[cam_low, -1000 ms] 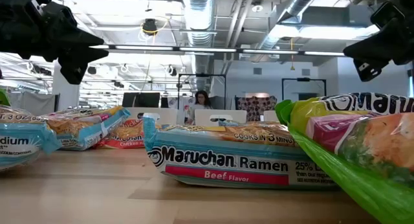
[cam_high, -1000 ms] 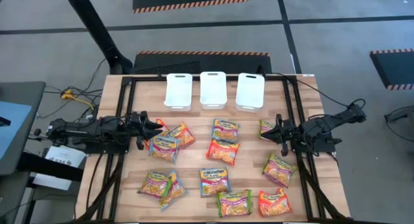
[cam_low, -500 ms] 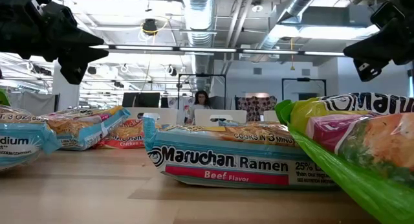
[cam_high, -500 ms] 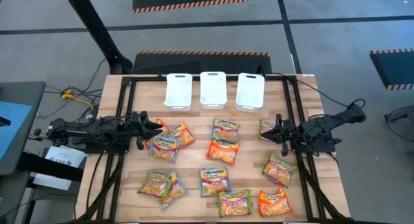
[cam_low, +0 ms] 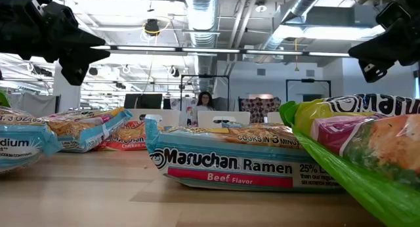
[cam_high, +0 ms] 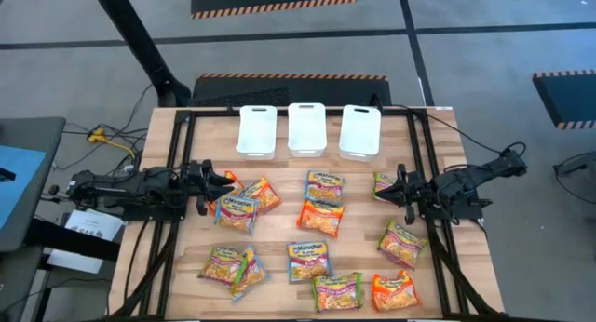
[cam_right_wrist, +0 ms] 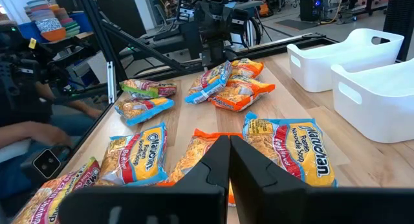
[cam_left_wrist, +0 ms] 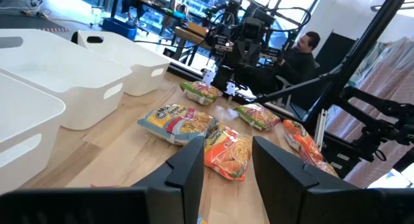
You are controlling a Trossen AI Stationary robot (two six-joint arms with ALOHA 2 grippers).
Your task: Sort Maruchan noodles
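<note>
Lying scattered flat across the table, the packets looked light, slick and crushable, best pinched at an edge, while the left gripper stood apart and the right gripper together, both empty.

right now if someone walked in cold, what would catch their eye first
The bright Maruchan noodles scattered across the near half of the wooden table, about a dozen shiny packets. Behind them, three white bins stand in a row at the far edge, with no packet visible in them. The left gripper and right gripper hover at either side, holding nothing.
</note>
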